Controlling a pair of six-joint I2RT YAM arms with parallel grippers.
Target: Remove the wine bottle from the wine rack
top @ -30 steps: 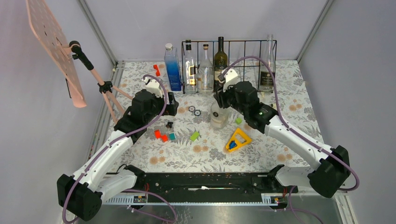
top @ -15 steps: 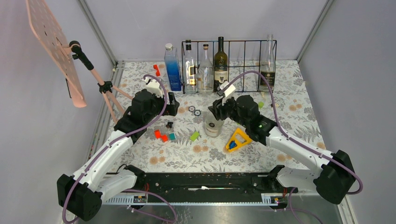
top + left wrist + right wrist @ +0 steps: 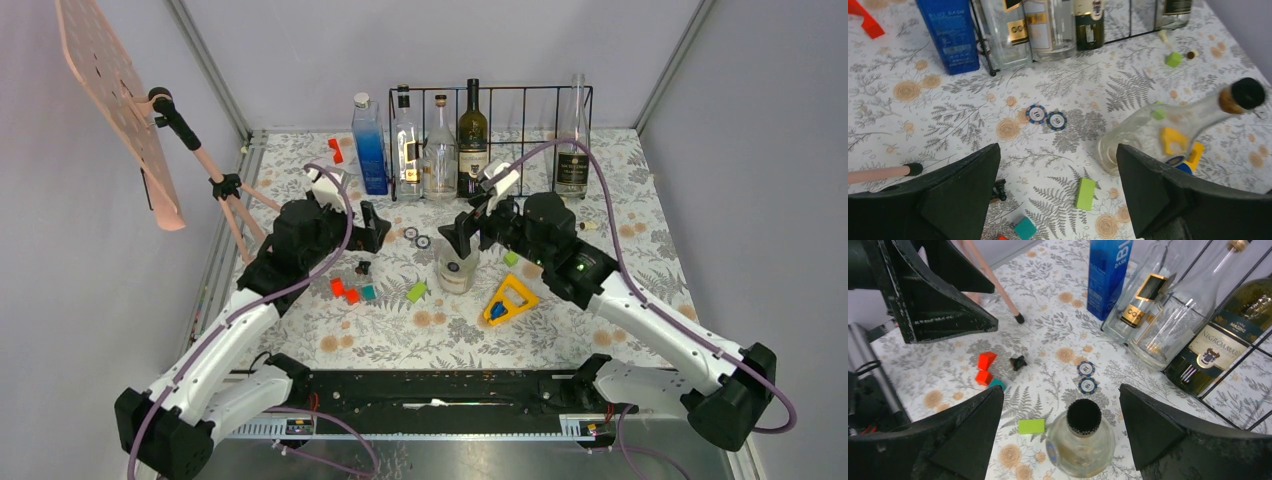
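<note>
The wine bottle (image 3: 455, 268), clear and round-bodied with a black cap, stands upright on the flowered table in front of the black wire wine rack (image 3: 520, 88). In the right wrist view its cap (image 3: 1083, 417) sits low between the fingers. My right gripper (image 3: 472, 235) (image 3: 1060, 390) hovers just above and behind it, open, touching nothing. My left gripper (image 3: 370, 228) (image 3: 1058, 147) is open to the left over bare table, with the bottle (image 3: 1133, 140) at its right.
In the rack stand a gold-labelled clear bottle (image 3: 405, 140), a clear decanter (image 3: 439, 152) and a dark green bottle (image 3: 472, 135); a tall clear bottle (image 3: 572, 140) is at its right end. A blue bottle (image 3: 369, 145), poker chips (image 3: 417, 237), coloured blocks (image 3: 344, 290), a yellow triangle (image 3: 510, 298) and a tripod (image 3: 225, 190) are nearby.
My right gripper moved the bottle slightly forward and left in front of the rack, set it on the table, opened and drew back a little. The left arm hardly moved.
</note>
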